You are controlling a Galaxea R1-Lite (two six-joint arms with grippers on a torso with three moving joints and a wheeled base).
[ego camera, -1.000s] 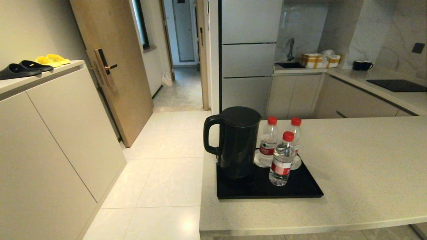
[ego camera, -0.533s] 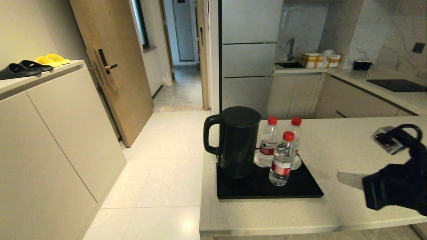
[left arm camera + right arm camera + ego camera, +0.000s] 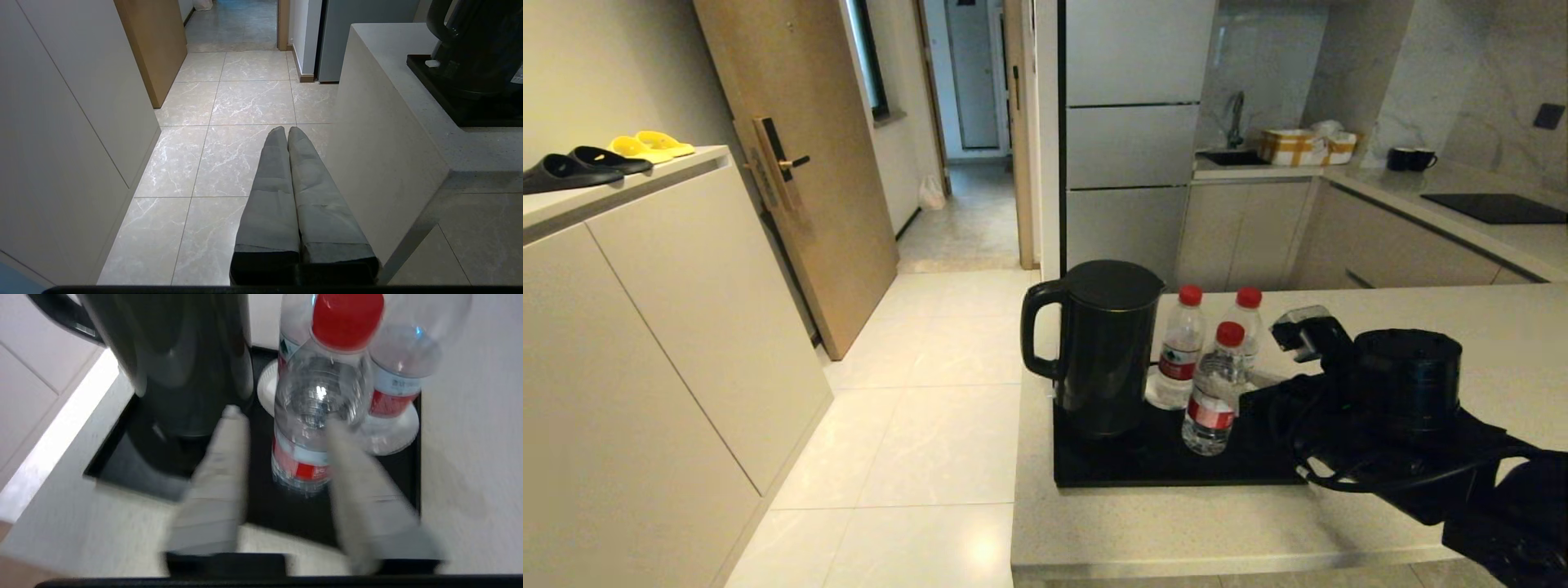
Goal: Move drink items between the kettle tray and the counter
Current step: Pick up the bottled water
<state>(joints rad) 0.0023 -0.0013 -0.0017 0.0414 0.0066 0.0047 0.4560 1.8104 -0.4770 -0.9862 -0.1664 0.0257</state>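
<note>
Three red-capped water bottles stand on the black kettle tray (image 3: 1143,469) to the right of the black kettle (image 3: 1103,351). The front bottle (image 3: 1213,392) is nearest me; the other two (image 3: 1180,351) (image 3: 1245,322) stand behind it on white coasters. My right arm (image 3: 1405,384) reaches in over the counter (image 3: 1176,531) from the right. The right gripper (image 3: 284,418) is open, its fingers (image 3: 216,477) on either side of the front bottle (image 3: 314,400), not closed on it. My left gripper (image 3: 286,132) is shut and empty, well above the floor beside the counter's end.
The kettle (image 3: 179,363) stands close beside the left finger. The tray's near rim (image 3: 282,526) lies under the fingers. A cabinet with slippers (image 3: 572,167) is at the far left. Black mugs (image 3: 1409,159) and a cooktop (image 3: 1494,208) are on the far worktop.
My right arm came in from the right edge and moved left to the tray, bringing its open fingers around the front bottle. The bottles and kettle have not moved.
</note>
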